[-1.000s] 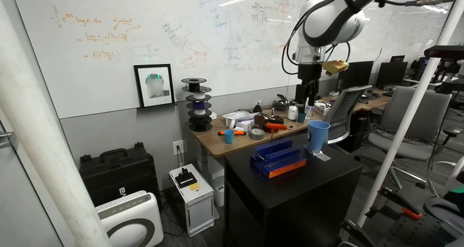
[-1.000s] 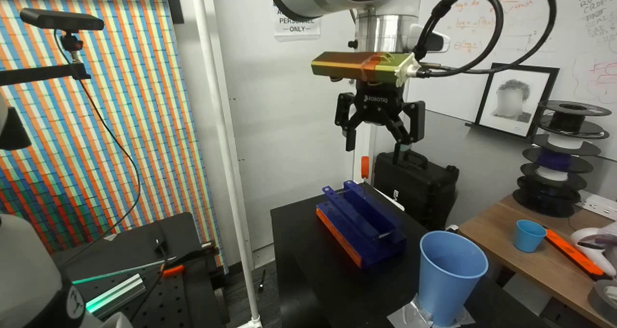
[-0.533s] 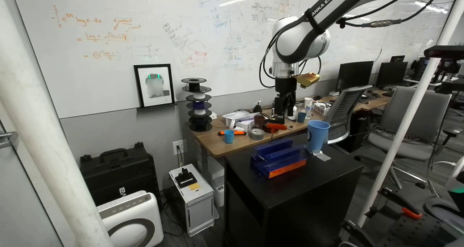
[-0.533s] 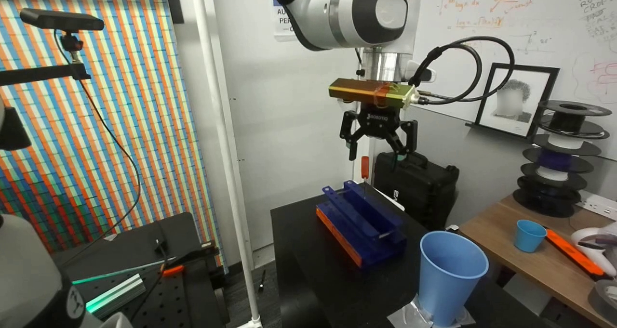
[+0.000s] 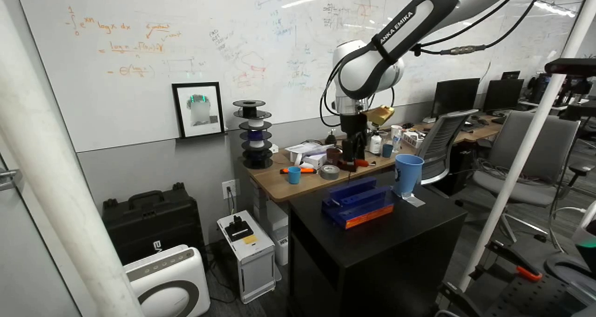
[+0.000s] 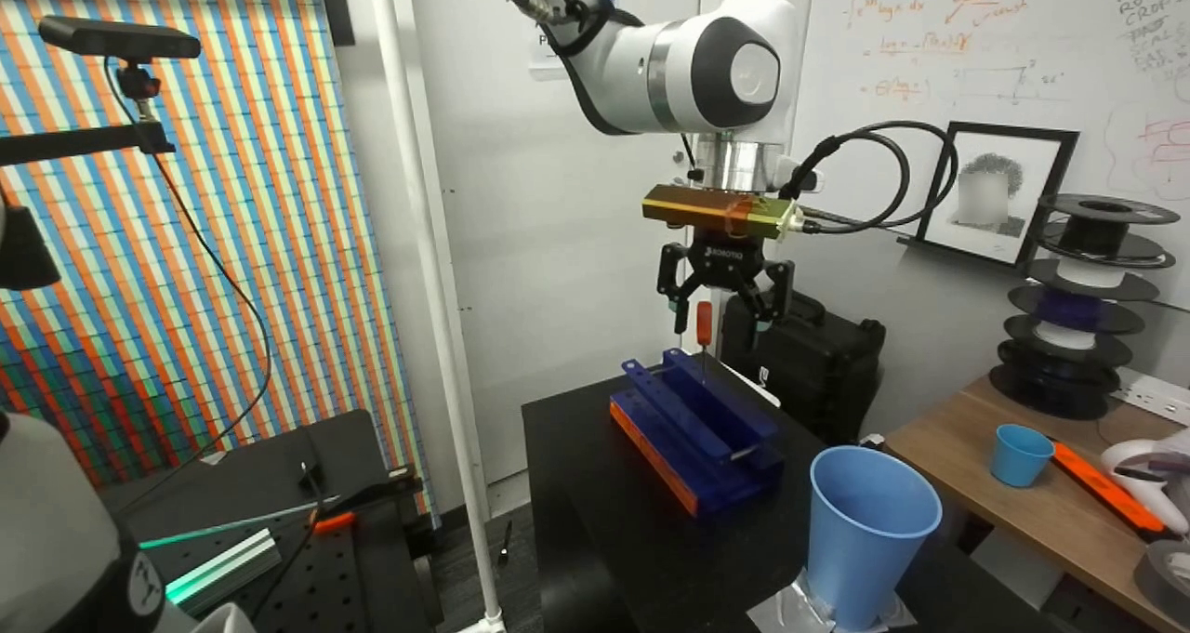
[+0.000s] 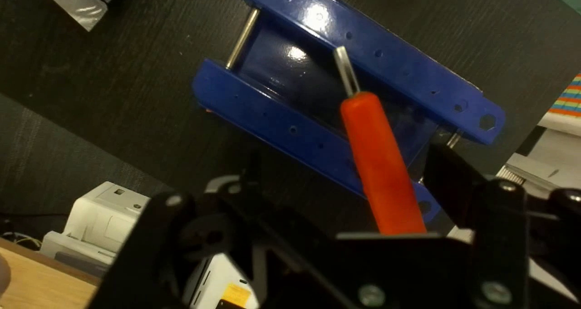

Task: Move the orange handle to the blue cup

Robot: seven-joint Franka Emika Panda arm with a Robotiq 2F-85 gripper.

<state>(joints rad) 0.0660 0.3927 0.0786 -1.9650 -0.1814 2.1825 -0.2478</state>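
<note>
In an exterior view, the black two-fingered tool (image 6: 720,322) points straight down, jaws well spread, gripping nothing. The slim orange-red handle (image 6: 704,323) stands upright at the glossy blue twin-railed rack (image 6: 693,428), which presumably presents it for a grasp from above. The light blue tapered, plastic-looking cup (image 6: 865,545) stands upright on the black counter (image 6: 614,494); clear tape (image 6: 781,610) at its base likely prevents tipping.

In an exterior view, the cup (image 5: 409,175) stands beside the rack; I cannot pick out the handle near the tool.

In the wrist view, the handle shows between the spread jaws; I cannot tell how its metal shaft (image 7: 347,73) is seated.
</note>
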